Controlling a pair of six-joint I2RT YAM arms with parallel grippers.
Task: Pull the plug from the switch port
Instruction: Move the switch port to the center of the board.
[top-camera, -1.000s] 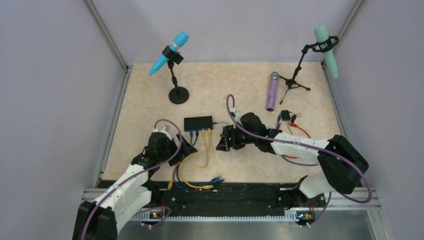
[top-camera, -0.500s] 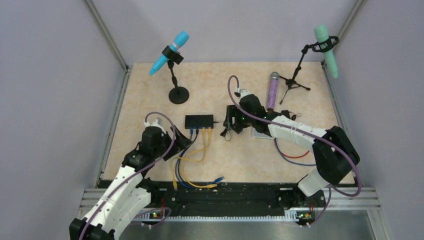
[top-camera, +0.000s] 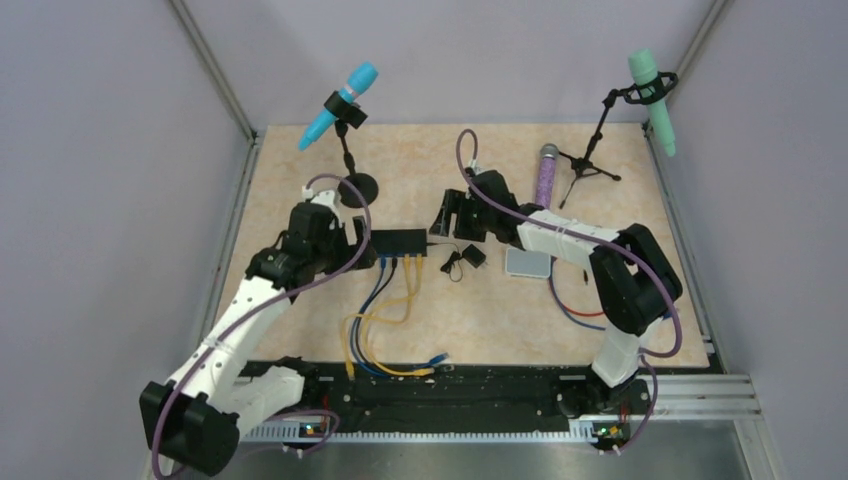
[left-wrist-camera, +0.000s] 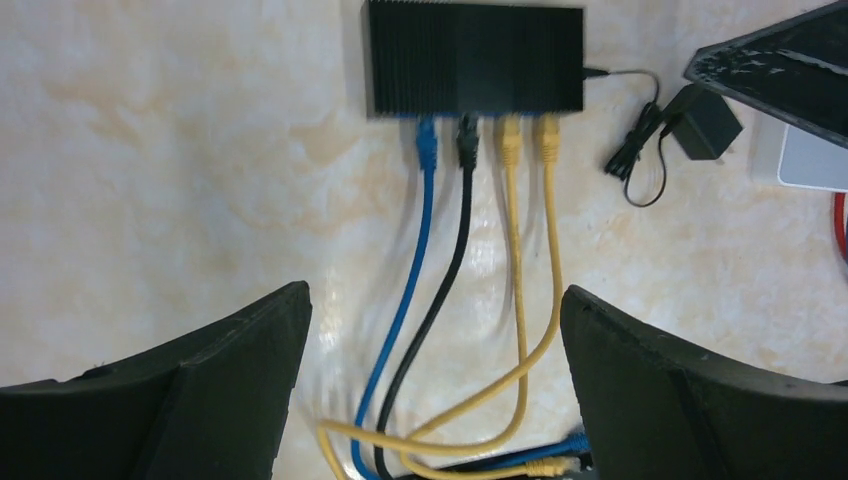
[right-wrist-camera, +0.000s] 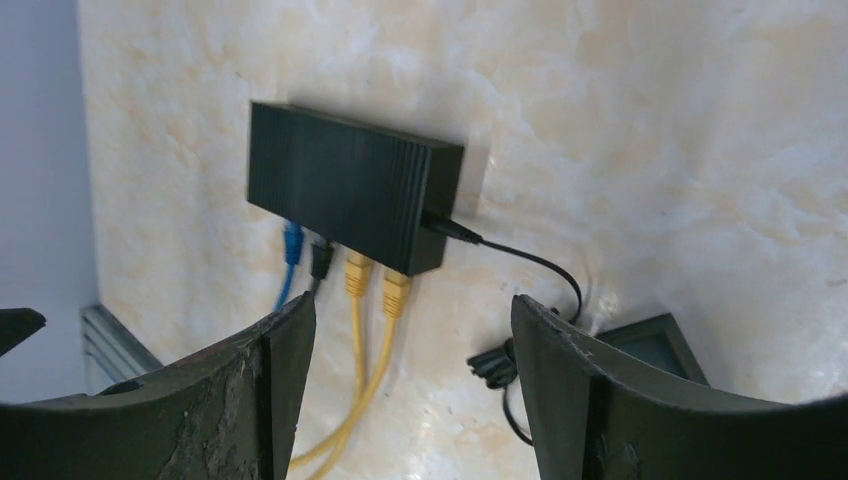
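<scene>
Flanking the switch (top-camera: 398, 241), left gripper (left-wrist-camera: 435, 300) and right gripper (right-wrist-camera: 412, 305), both wide, empty.

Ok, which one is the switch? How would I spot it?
Look at the middle of the beige table, near the blue microphone on its stand. The switch is the flat black box there. Unlike the little black block and grey pad beside it, it has blue, black and yellow cables plugged along one edge.

the top view looks down from behind; both wrist views, closer, share the switch (left-wrist-camera: 475, 58).
</scene>
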